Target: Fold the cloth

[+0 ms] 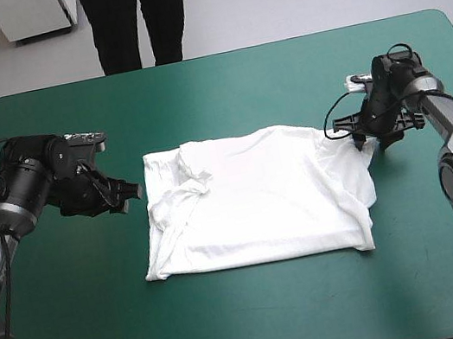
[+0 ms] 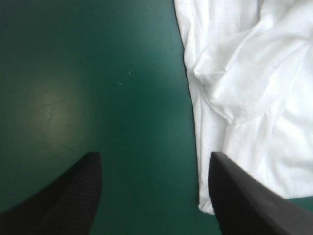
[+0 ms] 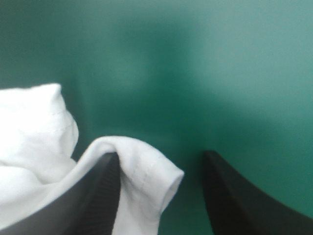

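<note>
The white T-shirt (image 1: 260,207) lies spread on the table's middle, its left part wrinkled with a sleeve folded inward. My left gripper (image 1: 128,191) is open, well above the teal-green cover just left of the shirt's far left corner. In the left wrist view the left gripper (image 2: 154,156) has the T-shirt's (image 2: 254,98) side edge running along its one finger (image 2: 244,196). My right gripper (image 1: 362,143) is at the shirt's far right sleeve. The right gripper (image 3: 161,154) stands open, with the sleeve's (image 3: 144,169) hem bunched between its fingers, nearer one of them.
The teal-green cover (image 1: 262,321) runs bare in a wide strip between the shirt and the table's front edge, and also beyond the shirt toward the far edge (image 1: 215,55). Both arms reach in from the table's sides.
</note>
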Robot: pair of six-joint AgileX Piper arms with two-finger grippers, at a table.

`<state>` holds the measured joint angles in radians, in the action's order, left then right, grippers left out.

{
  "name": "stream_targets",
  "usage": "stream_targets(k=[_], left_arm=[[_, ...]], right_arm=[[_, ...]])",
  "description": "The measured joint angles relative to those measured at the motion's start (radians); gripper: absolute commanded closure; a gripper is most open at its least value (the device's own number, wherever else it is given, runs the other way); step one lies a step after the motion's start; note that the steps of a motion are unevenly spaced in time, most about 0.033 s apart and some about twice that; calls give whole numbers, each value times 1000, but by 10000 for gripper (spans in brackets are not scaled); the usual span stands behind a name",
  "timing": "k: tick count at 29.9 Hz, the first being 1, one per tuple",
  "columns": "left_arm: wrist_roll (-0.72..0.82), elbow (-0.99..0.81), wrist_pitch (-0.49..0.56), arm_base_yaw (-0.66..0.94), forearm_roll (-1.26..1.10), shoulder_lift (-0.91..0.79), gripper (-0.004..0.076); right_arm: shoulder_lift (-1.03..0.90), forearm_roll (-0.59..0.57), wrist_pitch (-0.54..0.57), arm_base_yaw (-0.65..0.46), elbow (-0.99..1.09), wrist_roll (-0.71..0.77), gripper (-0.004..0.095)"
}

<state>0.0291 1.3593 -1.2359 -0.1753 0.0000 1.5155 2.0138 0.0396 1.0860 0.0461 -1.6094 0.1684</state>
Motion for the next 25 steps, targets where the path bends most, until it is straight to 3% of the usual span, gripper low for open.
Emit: stream_targets(k=[3, 15, 25], left_arm=[[0, 0, 0, 0, 0, 0, 270], [6, 0, 0, 0, -7, 0, 270], [7, 0, -1, 0, -8, 0, 270]], right_arm=[[1, 6, 0, -1, -1, 0, 928], [-48, -8, 1, 29, -1, 0, 925], [-154, 20, -13, 203, -1, 8, 925]])
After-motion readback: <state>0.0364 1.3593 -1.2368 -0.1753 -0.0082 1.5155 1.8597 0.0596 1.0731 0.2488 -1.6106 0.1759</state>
